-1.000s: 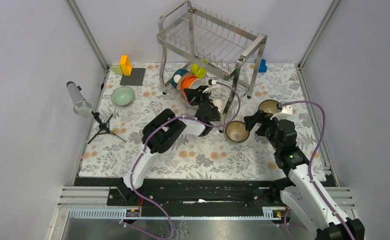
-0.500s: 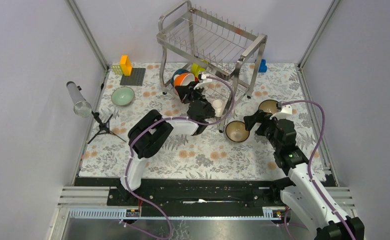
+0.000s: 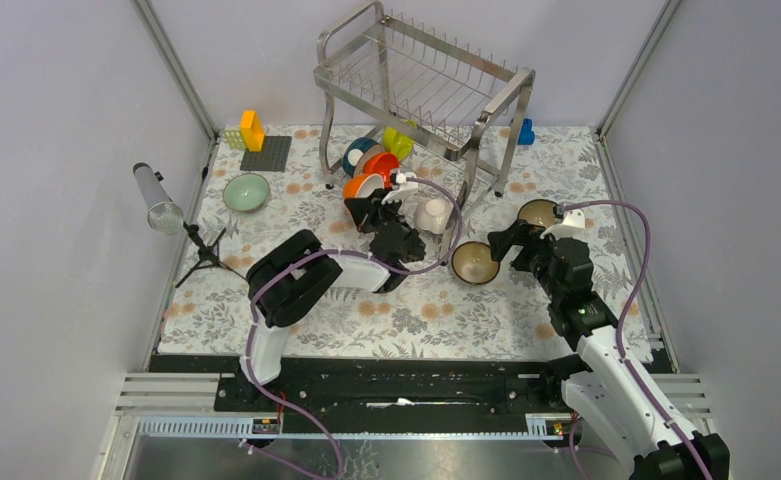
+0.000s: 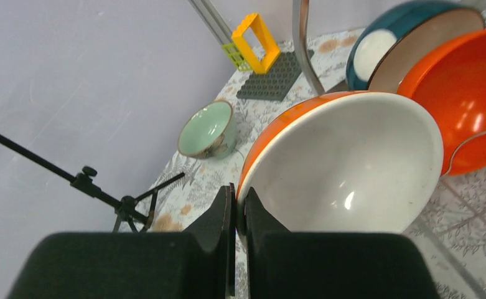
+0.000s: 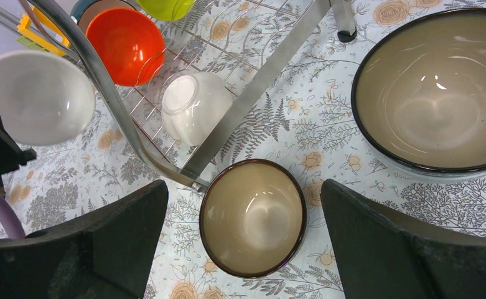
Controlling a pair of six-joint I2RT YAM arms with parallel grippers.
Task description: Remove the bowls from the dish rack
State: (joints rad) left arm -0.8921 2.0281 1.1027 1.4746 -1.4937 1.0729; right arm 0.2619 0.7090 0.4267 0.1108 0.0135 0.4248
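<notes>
Dish rack [image 3: 421, 85], where does it stand?
Far middle of the surface [image 3: 406, 320]; the left arm masks part of its lower tier

How many bowls do you count?
Eight. The larger brown bowl [image 3: 538, 213] stands right of the rack, partly under the right arm and cut off in the wrist view, with the smaller brown bowl [image 3: 474, 262] near it. In the lower tier are a teal bowl [image 3: 358, 152] half behind an orange bowl [image 3: 382, 163], a yellow-green bowl [image 3: 398, 140] mostly lost behind wires, and a small white bowl [image 3: 432, 214] on its side. A pale green bowl [image 3: 246, 192] sits well apart, left

And the eighth?
The orange-and-white bowl [image 4: 346, 168], at the rack's left near corner, its rim clenched in the left pincer [image 4: 236, 199]

The right pincer [image 5: 243, 205]?
Spread wide over the smaller brown bowl, grasping nothing
</notes>
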